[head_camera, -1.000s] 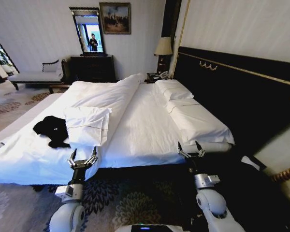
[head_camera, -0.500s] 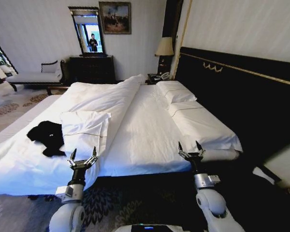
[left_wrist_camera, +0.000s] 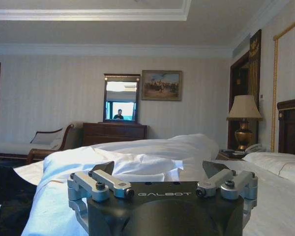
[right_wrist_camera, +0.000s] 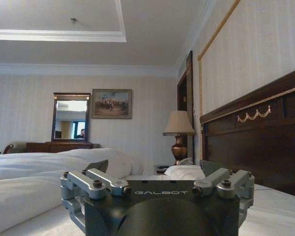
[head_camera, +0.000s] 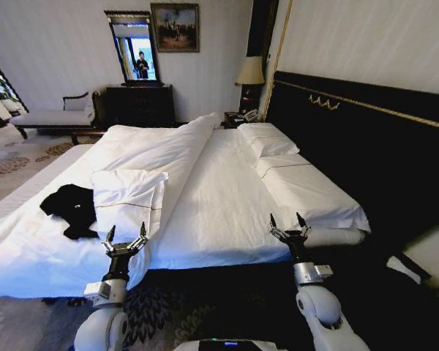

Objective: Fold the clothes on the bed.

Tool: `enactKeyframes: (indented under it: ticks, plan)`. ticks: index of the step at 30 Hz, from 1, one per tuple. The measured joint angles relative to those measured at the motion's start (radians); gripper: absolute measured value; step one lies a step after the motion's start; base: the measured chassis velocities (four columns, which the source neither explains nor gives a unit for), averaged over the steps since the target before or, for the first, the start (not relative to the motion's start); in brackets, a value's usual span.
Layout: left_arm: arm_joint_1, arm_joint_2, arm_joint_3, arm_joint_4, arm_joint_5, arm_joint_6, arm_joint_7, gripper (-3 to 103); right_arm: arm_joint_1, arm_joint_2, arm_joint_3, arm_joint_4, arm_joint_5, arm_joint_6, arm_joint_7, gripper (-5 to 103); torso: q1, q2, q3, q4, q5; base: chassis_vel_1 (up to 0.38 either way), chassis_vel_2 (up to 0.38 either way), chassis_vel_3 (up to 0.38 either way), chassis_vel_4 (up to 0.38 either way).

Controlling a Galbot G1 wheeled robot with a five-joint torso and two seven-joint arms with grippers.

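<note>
Folding is not begun: the black T-shirt (head_camera: 72, 208) lies crumpled on the bed (head_camera: 219, 205), ahead-left of the empty, wide-open left end effector (head_camera: 126, 239) and right end effector (head_camera: 290, 225)

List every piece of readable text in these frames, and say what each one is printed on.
"GALBOT": on the dark housing of the left gripper, below its open fingers, seen in the left wrist view.
"GALBOT": on the housing of the right gripper, likewise open, seen in the right wrist view.
The black T-shirt on the bed shows a tiny pale mark in the head view, too small to read.
The framed picture on the wall carries no legible writing.
</note>
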Motion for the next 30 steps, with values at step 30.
enactKeyframes:
  ticks: [30]
  plan:
    - [0.003, 0.003, 0.0, -0.006, 0.004, -0.003, 0.0, 100, 0.006, 0.007, -0.011, -0.018, -0.022, -0.002, 0.001, 100, 0.0, 0.0, 0.0, -0.0002, 0.0001, 0.002, 0.002, -0.004, -0.004]
